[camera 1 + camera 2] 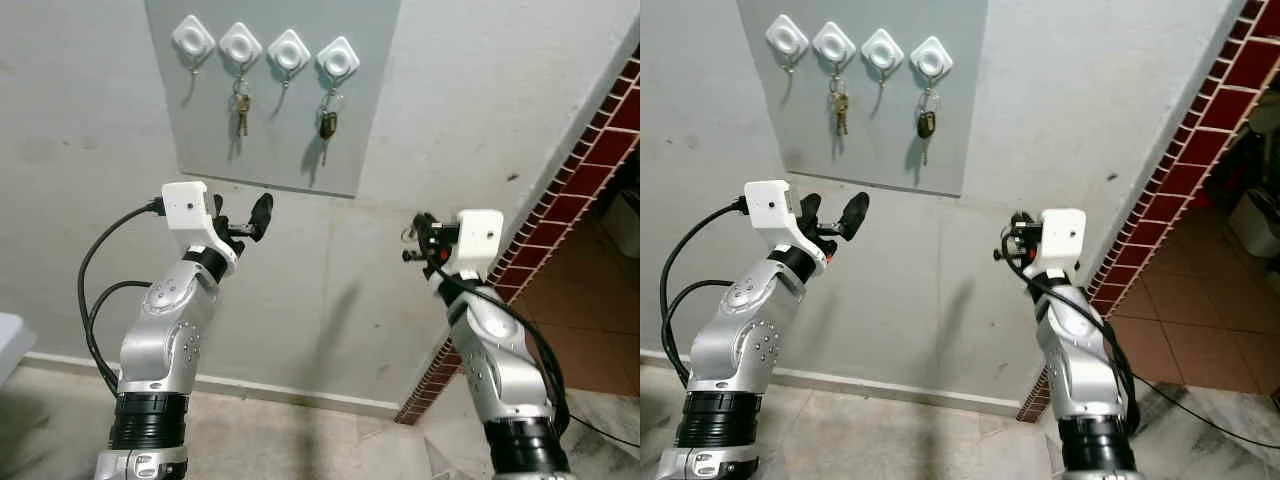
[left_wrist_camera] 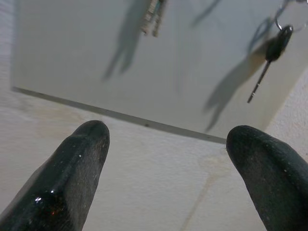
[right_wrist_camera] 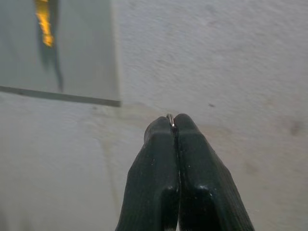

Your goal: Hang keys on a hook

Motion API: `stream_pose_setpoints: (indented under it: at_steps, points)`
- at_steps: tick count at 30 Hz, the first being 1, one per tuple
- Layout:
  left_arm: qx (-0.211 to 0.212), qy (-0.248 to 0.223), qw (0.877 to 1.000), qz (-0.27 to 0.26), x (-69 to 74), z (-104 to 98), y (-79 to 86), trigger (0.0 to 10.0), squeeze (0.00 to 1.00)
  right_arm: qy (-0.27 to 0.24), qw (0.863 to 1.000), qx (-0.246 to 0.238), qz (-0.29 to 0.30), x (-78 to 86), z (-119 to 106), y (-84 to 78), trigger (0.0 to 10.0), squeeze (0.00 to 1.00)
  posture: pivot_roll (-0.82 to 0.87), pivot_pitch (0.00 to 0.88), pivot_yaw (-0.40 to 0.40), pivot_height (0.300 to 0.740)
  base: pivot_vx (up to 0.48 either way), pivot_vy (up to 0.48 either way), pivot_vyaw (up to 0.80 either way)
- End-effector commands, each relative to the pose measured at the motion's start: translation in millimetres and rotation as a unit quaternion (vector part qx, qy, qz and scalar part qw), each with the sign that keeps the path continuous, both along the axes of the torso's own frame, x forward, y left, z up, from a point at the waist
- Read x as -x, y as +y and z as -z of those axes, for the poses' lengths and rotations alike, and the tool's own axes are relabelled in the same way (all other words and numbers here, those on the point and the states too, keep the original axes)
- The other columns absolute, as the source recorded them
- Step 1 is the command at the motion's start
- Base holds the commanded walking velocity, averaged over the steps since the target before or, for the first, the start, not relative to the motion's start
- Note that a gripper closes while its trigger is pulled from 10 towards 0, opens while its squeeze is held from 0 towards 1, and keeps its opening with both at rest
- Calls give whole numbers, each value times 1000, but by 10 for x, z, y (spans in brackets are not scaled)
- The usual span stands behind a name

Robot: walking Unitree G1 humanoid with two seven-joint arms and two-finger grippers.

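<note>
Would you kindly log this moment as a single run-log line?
right gripper: jaws shut on key ring, below board | left gripper: open, raised | hooks: second and fourth hold keys | first, third free

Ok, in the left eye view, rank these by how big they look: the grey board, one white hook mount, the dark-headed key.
1. Grey board, by far the largest.
2. White hook mount.
3. Dark-headed key, a little smaller than the mount.
All three sit on the same wall, so nearness to the camera hardly skews this.
</note>
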State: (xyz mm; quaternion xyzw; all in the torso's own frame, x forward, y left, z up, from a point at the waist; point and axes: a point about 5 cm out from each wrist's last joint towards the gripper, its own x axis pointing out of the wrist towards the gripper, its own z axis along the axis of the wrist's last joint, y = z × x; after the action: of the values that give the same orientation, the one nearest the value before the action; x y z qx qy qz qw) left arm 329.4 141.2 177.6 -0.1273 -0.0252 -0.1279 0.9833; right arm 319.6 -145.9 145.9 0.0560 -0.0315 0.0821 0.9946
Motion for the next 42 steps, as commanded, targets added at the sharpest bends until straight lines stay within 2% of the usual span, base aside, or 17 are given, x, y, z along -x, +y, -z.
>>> stream_pose_setpoints:
  at_steps: [1,23,31,39,42]
  points:
    - [-2,-2,1000,4,16,-26,8,10000,0,-12,1000,-9,-4,27,-65,54,10000,0,18,0,-61,732,0,368,0]
    - [-3,4,1000,11,29,-10,-17,10000,0,-7,1000,-15,-1,70,-52,63,10000,0,16,0,-57,732,0,369,0]
    - [-28,7,1000,2,12,4,-27,10000,0,-6,1000,-16,0,80,-44,66,10000,0,12,0,-54,732,0,0,0]
    - [-30,8,1000,6,9,10,-52,10000,0,-8,1000,-19,4,79,-52,54,10000,0,10,0,-51,732,0,0,0]
    - [-45,2,999,16,12,3,-82,10000,0,-14,1000,-17,3,74,-65,52,10000,0,10,0,-51,732,0,0,0]
